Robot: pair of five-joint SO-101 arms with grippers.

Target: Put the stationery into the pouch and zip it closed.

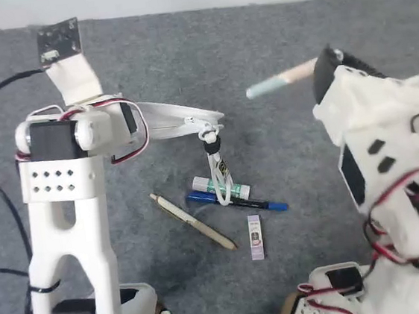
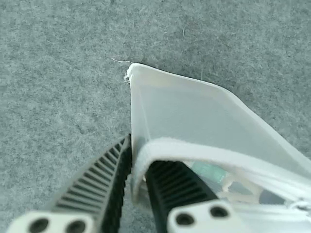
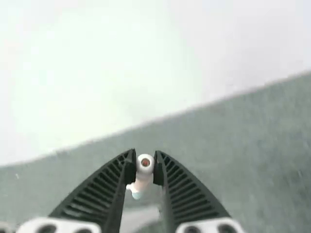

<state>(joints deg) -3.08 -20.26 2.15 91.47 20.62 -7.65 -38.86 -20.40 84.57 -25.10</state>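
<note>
The high camera looks steeply down on the table (image 1: 274,60). The left wrist camera hangs close over the pouch (image 2: 194,111), at 11 o'clock in the high view. The right wrist camera faces nearly level, perhaps at a wall (image 3: 97,58), past a pen (image 3: 144,163) at 2 o'clock in the high view.

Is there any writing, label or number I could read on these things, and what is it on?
No text is legible.
On the small purple box: a dark printed label, too small to read.
On the white and green tube: markings, too small to read.
On the strap hanging from the pouch: dark print, too blurred to read.
On the pen in the right gripper: no print that I can make out.
</note>
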